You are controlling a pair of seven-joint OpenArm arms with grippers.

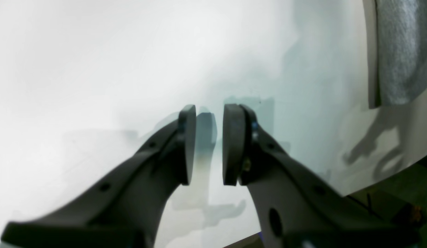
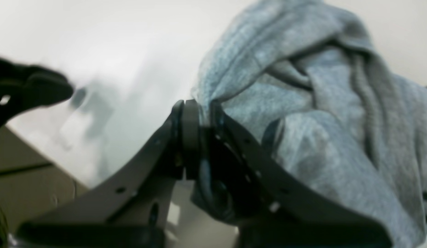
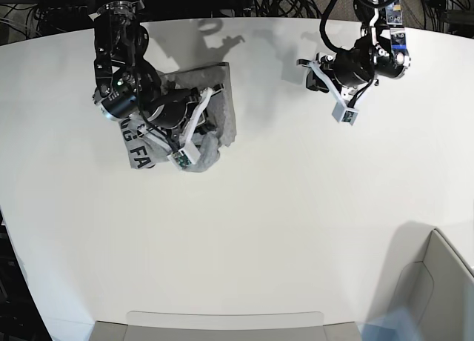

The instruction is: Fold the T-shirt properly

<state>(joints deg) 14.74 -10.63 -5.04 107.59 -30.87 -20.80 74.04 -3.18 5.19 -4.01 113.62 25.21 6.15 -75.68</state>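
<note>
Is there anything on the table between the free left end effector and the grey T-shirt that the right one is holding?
Nothing visible. Only bare white tabletop lies between the open, empty left end effector and the bunched heather-grey cotton T-shirt. The right end effector is shut on a fold of that T-shirt.

You are looking down on a wide white table (image 3: 259, 222) with a curved far edge, smooth and matte, lit from above so that soft shadows of the arms fall across its far part. One thing lies directly on it: the T-shirt (image 3: 215, 107), a heather-grey cloth bunched into a rumpled heap toward the far left of your base view, with part of its black block lettering showing at the heap's left edge. Along the near edge you see a pale grey panel (image 3: 222, 326), and another at the near right corner (image 3: 437, 289).
</note>
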